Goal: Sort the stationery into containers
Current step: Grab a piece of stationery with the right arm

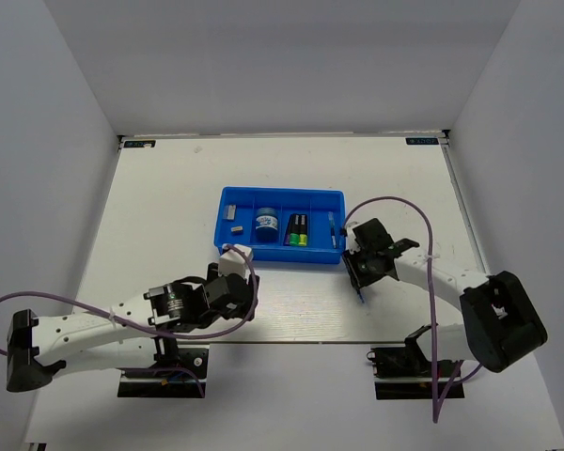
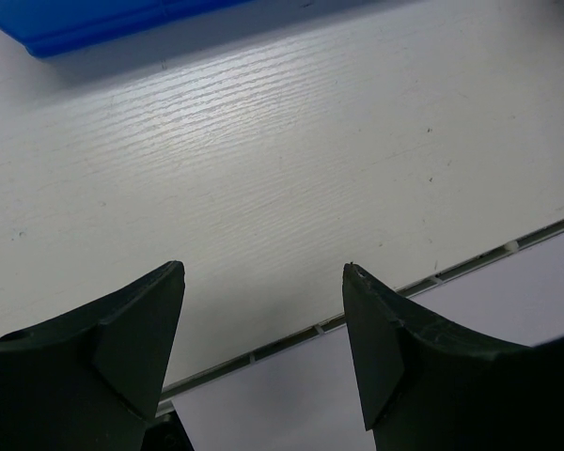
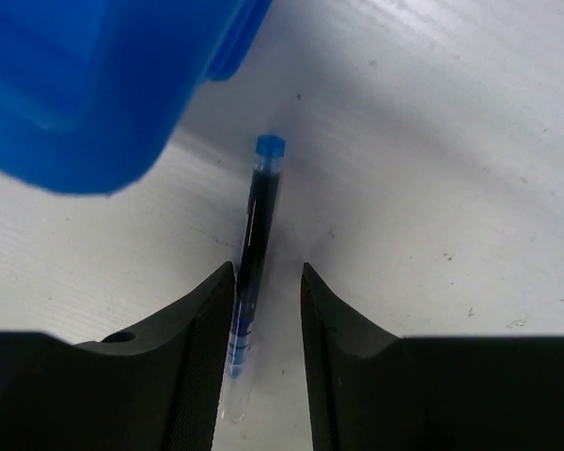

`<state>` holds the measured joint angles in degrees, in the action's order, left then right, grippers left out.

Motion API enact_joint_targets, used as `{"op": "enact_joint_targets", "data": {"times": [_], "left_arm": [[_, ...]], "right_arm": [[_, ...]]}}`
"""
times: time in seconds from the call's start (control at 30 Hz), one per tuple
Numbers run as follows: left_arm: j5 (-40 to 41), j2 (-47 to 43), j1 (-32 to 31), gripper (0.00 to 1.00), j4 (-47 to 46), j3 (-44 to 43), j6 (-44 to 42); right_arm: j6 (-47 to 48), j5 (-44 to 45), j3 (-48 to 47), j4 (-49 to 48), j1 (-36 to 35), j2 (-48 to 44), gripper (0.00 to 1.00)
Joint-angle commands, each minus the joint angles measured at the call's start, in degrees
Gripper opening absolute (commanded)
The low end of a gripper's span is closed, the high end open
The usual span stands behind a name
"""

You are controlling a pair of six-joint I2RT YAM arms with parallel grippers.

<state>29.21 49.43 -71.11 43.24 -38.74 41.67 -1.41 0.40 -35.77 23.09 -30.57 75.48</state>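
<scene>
Right gripper (image 3: 267, 274) fingers part-spread astride blue pen (image 3: 256, 225), unclamped, seemingly aligning a pick | tray (image 3: 94, 85) at 10 o'clock, its likely destination | left gripper (image 2: 263, 277) spread, empty

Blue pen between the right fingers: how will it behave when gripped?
Probably stiff and light: the pen is a thin straight tube. Its round glossy barrel may roll on the table or slip, since it lies off-centre in the right gripper.

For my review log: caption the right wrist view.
Right gripper straddles a thin blue pen on the table beside the blue tray.
</scene>
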Motion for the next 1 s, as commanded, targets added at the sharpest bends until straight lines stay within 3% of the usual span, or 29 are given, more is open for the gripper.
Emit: {"op": "enact_joint_targets", "data": {"times": [0.0,0.37,0.7,0.97], "left_arm": [[1.55,-1.97,-0.26,0.78,0.96,0.68,0.78],[2.6,-4.43,-0.34,0.78,3.6,0.16,0.96],[3.13,-5.39,-0.34,0.78,4.92,-0.28,1.05],[3.4,-5.57,-0.34,0.78,5.71,-0.81,1.04]], "right_arm": [[-1.05,4.43,0.7,-1.3,0.15,3.09,0.36],[-1.84,1.36,0.35,-1.21,2.26,4.23,0.28],[-2.02,-1.9,-1.67,-0.42,3.76,8.63,0.0],[-2.89,-2.77,-2.55,2.48,5.34,3.11,0.0]]}}
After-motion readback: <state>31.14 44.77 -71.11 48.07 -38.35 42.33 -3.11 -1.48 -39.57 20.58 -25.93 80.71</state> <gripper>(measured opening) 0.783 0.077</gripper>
